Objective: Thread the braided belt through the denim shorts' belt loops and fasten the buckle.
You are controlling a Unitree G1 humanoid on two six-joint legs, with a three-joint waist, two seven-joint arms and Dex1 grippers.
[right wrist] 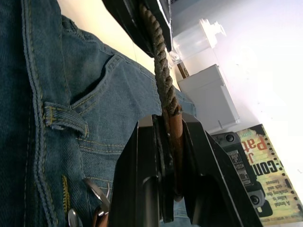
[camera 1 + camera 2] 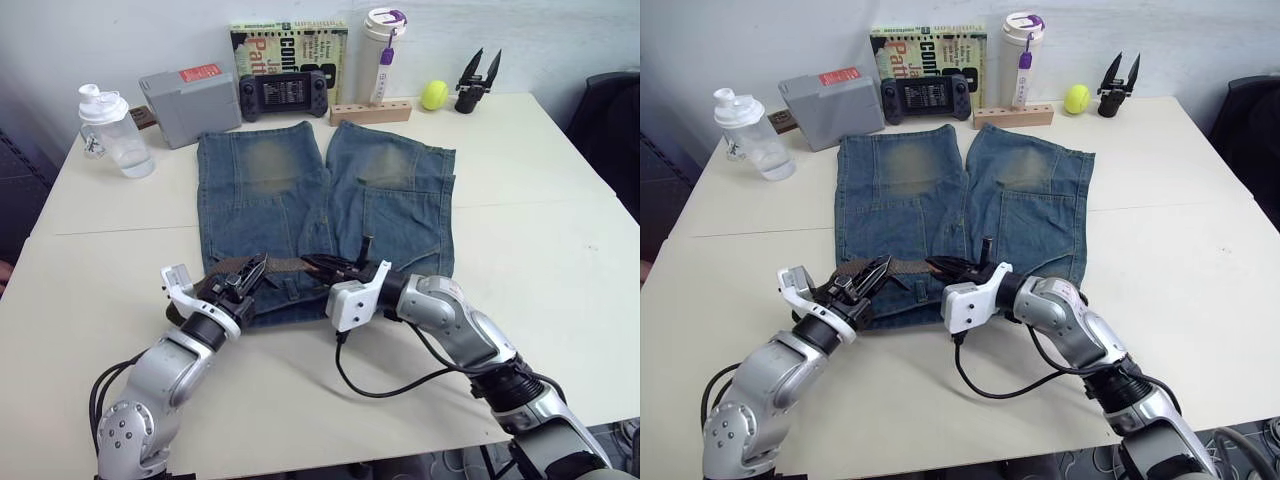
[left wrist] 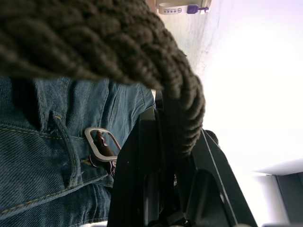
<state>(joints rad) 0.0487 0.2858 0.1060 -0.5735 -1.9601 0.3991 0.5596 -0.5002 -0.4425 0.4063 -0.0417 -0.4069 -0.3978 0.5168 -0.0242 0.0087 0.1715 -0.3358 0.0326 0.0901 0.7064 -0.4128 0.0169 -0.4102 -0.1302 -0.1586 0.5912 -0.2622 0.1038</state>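
The denim shorts (image 2: 320, 195) lie flat on the white table (image 2: 530, 200), waistband toward me. A short stretch of the braided belt (image 2: 286, 266) spans the waistband between my two grippers. My left gripper (image 2: 254, 270) is shut on the belt's left part, and the brown braid (image 3: 184, 109) runs down between its fingers. My right gripper (image 2: 314, 264) is shut on the belt (image 1: 165, 85) just to the right. The silver buckle (image 3: 101, 144) rests on the denim close beside a belt loop (image 3: 64, 142). Another belt loop (image 1: 66, 121) crosses the waistband near the right gripper.
Along the table's far edge stand a clear shaker bottle (image 2: 115, 130), a grey box (image 2: 190, 105), a black game controller (image 2: 282, 93), a book (image 2: 290, 45), a white tumbler (image 2: 383, 55), a wooden block (image 2: 371, 112), a tennis ball (image 2: 434, 95) and a spare black gripper (image 2: 478, 78).
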